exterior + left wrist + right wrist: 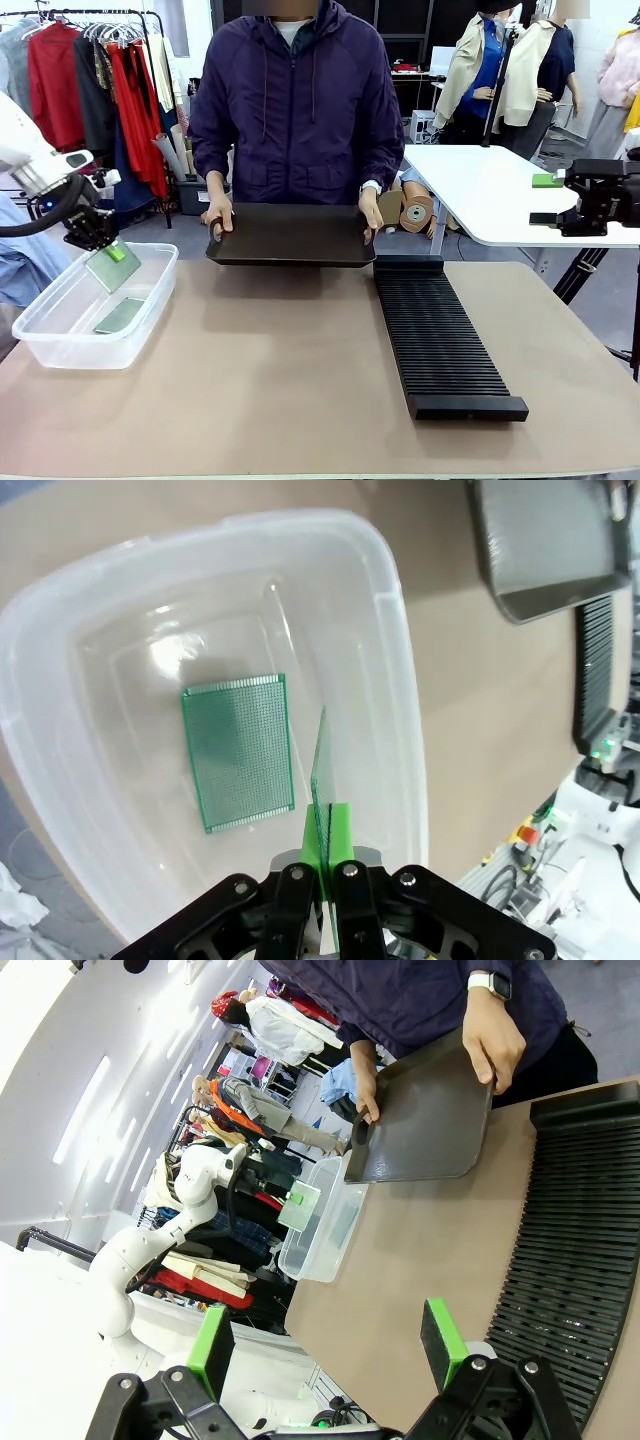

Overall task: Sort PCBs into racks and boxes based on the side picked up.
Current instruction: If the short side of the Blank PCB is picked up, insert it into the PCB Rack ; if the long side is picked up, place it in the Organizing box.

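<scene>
A PCB held over the clear box by the left gripper.

The left gripper (108, 250) is clamped on a PCB (112, 267) above the box (60, 345), where another PCB (238, 751) lies flat. The right gripper (328, 1340) is spread wide beside the rack (440, 335). A black tray (292, 234) is held by the person.

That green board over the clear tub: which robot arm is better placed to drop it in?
Left. The left gripper is shut on the PCB above the clear tub; the right gripper is open beside the slotted rack.
</scene>
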Robot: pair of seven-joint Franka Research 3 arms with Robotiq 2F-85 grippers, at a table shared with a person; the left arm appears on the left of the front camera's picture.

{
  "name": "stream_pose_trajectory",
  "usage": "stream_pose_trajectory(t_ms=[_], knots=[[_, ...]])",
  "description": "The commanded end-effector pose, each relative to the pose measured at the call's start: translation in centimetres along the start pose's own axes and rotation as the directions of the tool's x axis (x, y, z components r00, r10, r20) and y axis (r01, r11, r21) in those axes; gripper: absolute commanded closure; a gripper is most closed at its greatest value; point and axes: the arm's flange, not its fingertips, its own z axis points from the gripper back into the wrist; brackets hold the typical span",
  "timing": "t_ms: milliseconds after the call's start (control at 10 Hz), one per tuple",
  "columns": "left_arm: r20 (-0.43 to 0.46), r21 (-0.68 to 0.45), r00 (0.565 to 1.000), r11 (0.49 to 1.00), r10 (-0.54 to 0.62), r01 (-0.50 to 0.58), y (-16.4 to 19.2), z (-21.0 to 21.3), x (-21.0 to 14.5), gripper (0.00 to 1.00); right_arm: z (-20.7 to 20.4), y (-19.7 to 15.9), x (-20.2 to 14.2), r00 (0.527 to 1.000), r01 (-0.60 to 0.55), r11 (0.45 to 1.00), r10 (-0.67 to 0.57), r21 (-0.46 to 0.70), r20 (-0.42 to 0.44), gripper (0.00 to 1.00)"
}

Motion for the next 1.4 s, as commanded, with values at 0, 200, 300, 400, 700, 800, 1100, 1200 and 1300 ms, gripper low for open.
stream_pose_trajectory(t_ms=[0,200,300,400,700,800,1100,1200,1300], knots=[[0.034,-0.036,0.999,0.999,0.0,0.001,0.5,-1.5,-0.4,1.0,-0.1,0.2,0.1,1.0,-0.006,1.0,0.006,0.003,0.012,0.0],[0.038,-0.022,0.999,1.0,0.021,-0.021,1.6,-3.8,-0.3,1.0,-0.1,0.2,0.1,1.0,-0.006,1.0,0.006,0.003,0.012,0.0],[0.051,-0.015,0.998,1.0,0.024,-0.024,1.9,-4.7,-0.3,1.0,-0.1,0.2,0.1,1.0,-0.006,1.0,0.006,0.003,0.012,0.0],[0.058,-0.027,0.998,0.999,0.031,-0.03,2.2,-5.4,-0.4,1.0,-0.1,0.2,0.1,1.0,-0.006,1.0,0.006,0.003,0.012,0.0],[0.065,-0.06,0.997,0.997,0.051,-0.047,3.2,-7.2,-0.5,1.0,-0.1,0.2,0.1,1.0,-0.006,1.0,0.006,0.003,0.012,0.0],[0.062,-0.061,0.997,0.997,0.054,-0.05,3.5,-7.5,-0.5,1.0,-0.1,0.2,0.1,1.0,-0.006,1.0,0.006,0.003,0.012,0.0],[0.058,-0.044,0.997,0.997,0.058,-0.055,4.1,-7.7,-0.2,0.98,-0.1,0.2,0.1,1.0,-0.006,1.0,0.006,0.003,0.012,0.0],[0.054,-0.044,0.997,0.998,0.057,-0.055,4.3,-7.8,-0.1,0.95,-0.1,0.2,0.1,1.0,-0.006,1.0,0.006,0.003,0.012,0.0],[0.052,-0.04,0.997,0.998,0.059,-0.057,4.5,-7.8,0.1,0.93,-0.1,0.2,0.1,1.0,-0.006,1.0,0.006,0.003,0.012,0.0]])
